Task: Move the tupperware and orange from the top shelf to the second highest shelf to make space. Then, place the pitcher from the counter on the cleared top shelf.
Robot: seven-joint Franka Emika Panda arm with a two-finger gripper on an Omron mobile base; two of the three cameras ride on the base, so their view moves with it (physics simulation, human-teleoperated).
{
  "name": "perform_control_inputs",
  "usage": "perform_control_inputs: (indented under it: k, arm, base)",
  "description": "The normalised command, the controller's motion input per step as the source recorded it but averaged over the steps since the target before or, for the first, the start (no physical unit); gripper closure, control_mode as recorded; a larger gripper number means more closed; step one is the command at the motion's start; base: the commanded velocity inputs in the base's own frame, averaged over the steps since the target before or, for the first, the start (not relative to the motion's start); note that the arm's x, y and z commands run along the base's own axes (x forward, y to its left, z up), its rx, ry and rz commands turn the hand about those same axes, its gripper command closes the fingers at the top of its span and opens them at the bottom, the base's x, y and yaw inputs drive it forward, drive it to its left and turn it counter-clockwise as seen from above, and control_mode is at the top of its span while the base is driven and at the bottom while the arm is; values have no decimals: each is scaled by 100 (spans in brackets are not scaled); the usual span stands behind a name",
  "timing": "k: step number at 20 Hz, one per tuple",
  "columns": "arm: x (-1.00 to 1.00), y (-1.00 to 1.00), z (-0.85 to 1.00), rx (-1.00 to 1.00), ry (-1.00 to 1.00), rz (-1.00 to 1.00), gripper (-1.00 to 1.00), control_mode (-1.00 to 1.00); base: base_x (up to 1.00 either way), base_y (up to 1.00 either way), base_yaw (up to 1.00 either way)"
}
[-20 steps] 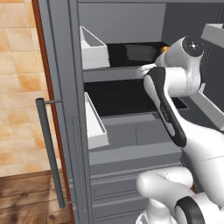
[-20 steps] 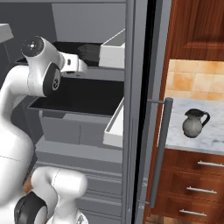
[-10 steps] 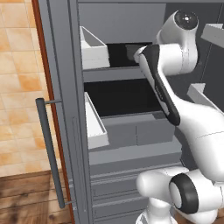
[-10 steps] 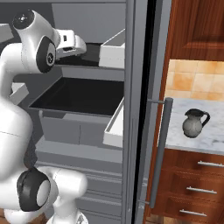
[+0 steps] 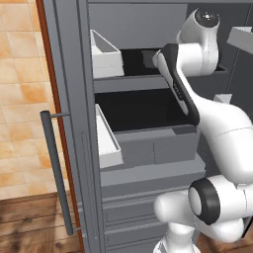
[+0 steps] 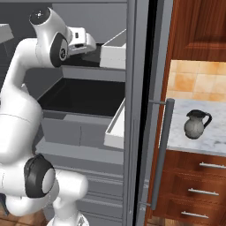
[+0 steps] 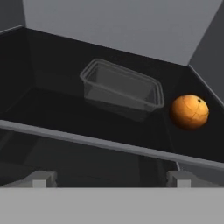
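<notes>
The tupperware (image 7: 122, 89) and the orange (image 7: 189, 111) sat side by side on the top shelf (image 7: 52, 113), the orange near the fridge wall. The gripper (image 6: 84, 39) hovered at the shelf's front edge, holding nothing; its opening could not be judged. The pitcher (image 6: 196, 124) stood on the counter (image 6: 212, 141).

In both base views the arm hides part of the tupperware (image 7: 122, 89), and seemingly the orange (image 7: 189, 111).

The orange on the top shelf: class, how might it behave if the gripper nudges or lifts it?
The orange looks fully round, so a nudge would probably roll it along the flat top shelf. Nothing touches it; the tupperware sits apart, so little would stop it. Its curved skin may slip between narrow fingers.
</notes>
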Motion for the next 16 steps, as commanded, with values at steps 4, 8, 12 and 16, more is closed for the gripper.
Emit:
perform_control_inputs:
  k: [4, 8, 12, 16]
  arm:
    - [50, -17, -19, 0, 0, 0, -100, -100]
    - [59, -5, -5, 0, 0, 0, -100, -100]
    - [61, 0, -2, 0, 0, 0, -100, -100]
    - [58, 0, -2, 0, 0, 0, -100, -100]
  base:
    - [0, 0, 0]
    - [0, 0, 0]
    - [0, 0, 0]
    - [0, 0, 0]
